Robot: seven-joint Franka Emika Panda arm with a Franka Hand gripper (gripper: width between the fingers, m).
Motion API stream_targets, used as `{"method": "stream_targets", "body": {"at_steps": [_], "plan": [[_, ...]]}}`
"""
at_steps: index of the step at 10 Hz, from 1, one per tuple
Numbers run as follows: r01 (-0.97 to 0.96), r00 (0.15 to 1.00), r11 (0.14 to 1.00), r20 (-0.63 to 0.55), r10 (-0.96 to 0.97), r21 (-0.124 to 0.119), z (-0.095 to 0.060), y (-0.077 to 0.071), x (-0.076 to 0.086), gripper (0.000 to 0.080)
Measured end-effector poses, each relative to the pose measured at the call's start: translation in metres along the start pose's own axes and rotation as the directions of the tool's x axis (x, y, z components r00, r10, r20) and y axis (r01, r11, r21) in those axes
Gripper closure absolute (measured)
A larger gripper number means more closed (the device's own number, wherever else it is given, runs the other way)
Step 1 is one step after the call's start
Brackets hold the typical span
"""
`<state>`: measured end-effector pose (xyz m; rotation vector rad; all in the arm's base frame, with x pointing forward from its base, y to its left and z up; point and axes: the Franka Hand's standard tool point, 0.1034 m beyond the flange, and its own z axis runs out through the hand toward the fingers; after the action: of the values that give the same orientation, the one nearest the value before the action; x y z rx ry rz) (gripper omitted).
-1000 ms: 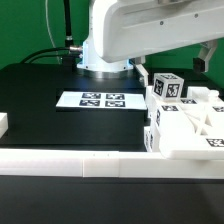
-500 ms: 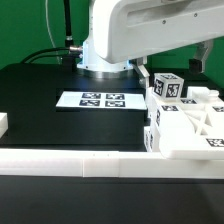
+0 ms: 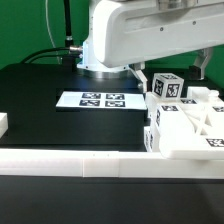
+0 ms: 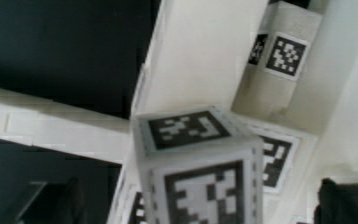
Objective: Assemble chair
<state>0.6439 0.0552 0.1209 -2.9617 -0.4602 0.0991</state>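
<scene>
One arm [image 3: 130, 40] reaches over one cluster of white chair parts [image 3: 185, 125] packed at the exterior view's right, too overlapped to count, though the wrist view shows at least two tagged posts [image 4: 279, 70] against a long slab [image 4: 190, 60]. The gripper [image 4: 194, 205] is spread wide, its dark fingers [image 4: 44, 200] blurred on either side of a tagged post and pinching nothing. One marker board [image 3: 100, 100] lies mid-frame on the black table [image 3: 40, 110], with one low white wall [image 3: 80, 162] along the front edge, one small white block [image 3: 3, 122] at the far left, and a green backdrop [image 3: 30, 25] behind.
</scene>
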Motion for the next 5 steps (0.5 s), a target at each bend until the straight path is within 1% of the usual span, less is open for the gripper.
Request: {"method": "stream_targets", "body": {"at_steps": [2,3,4,5], "plan": [[0.004,1.0,1.0,0.001,-0.004,0.0,0.0008,0.0004,-0.0001,0.0163],[0.007,1.0,1.0,0.002,-0.007,0.001,0.0016,0.0008,-0.0004,0.0356],[0.006,1.0,1.0,0.002,-0.006,0.0,0.0017,0.0013,-0.0006,0.0515],[0.005,1.0,1.0,0.003,-0.005,0.0,0.002,0.0017,-0.0008,0.0515]]}}
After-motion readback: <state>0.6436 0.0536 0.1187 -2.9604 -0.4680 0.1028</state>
